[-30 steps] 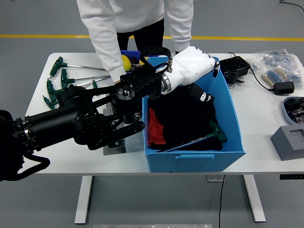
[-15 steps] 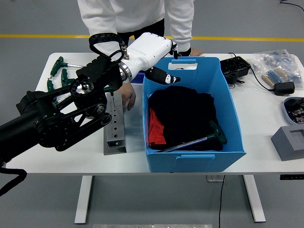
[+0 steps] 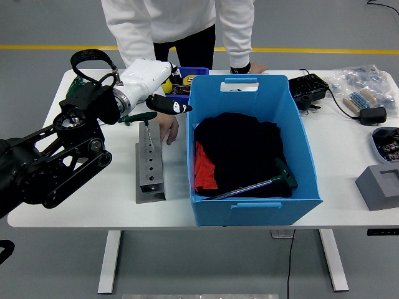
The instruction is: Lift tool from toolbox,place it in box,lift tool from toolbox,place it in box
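Fingers (image 3: 169, 106) of the left hand (image 3: 146, 78) extend, empty, above a green-handled T-wrench (image 3: 138, 116) standing in the rack (image 3: 150, 162). Stiff, weighty steel; grip the handle.

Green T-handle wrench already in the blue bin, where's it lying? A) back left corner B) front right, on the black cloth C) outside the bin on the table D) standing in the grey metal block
B: the green T-handle wrench lies across the black cloth near the front right of the blue plastic bin, its handle toward the right wall.
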`<move>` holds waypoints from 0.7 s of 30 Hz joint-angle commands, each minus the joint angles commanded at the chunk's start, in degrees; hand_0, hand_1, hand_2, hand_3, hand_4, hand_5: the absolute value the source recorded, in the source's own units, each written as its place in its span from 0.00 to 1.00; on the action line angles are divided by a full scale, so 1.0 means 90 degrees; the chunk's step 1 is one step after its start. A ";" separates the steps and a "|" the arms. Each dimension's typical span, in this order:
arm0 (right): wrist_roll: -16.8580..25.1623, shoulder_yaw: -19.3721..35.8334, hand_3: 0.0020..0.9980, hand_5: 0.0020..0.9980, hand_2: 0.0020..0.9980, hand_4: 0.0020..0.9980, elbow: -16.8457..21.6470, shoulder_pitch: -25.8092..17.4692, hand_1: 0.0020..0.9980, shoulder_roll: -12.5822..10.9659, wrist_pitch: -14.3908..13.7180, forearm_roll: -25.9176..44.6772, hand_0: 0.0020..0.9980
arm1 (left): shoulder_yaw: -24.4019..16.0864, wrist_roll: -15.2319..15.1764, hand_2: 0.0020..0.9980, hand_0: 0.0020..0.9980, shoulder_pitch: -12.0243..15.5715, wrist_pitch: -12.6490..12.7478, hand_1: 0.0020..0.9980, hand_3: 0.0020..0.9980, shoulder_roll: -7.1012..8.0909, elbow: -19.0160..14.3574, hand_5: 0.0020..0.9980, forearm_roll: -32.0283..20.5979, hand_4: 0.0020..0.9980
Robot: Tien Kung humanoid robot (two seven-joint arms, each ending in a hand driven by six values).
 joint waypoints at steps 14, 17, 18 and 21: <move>-0.0017 0.0077 0.61 0.77 0.74 0.87 0.0000 -0.0001 0.67 0.0008 0.0000 -0.0037 0.70 | 0.0336 0.0464 0.66 0.66 -0.0056 -0.0695 0.62 0.75 0.0064 0.0400 0.80 0.0145 0.97; -0.0016 0.0056 0.61 0.77 0.74 0.87 0.0000 0.0002 0.67 0.0006 0.0002 -0.0023 0.70 | 0.0456 0.0443 0.66 0.66 -0.0102 -0.0721 0.62 0.75 0.0066 0.0509 0.80 0.0125 0.97; -0.0015 0.0055 0.61 0.77 0.74 0.87 0.0000 0.0003 0.67 0.0006 0.0002 -0.0018 0.70 | 0.0518 0.0438 0.66 0.66 -0.0126 -0.0745 0.62 0.75 0.0069 0.0546 0.80 0.0117 0.97; -0.0011 0.0040 0.61 0.77 0.74 0.86 0.0000 0.0004 0.67 0.0004 0.0003 0.0005 0.70 | 0.0689 0.0425 0.66 0.67 -0.0188 -0.0782 0.63 0.73 0.0079 0.0622 0.81 0.0103 0.97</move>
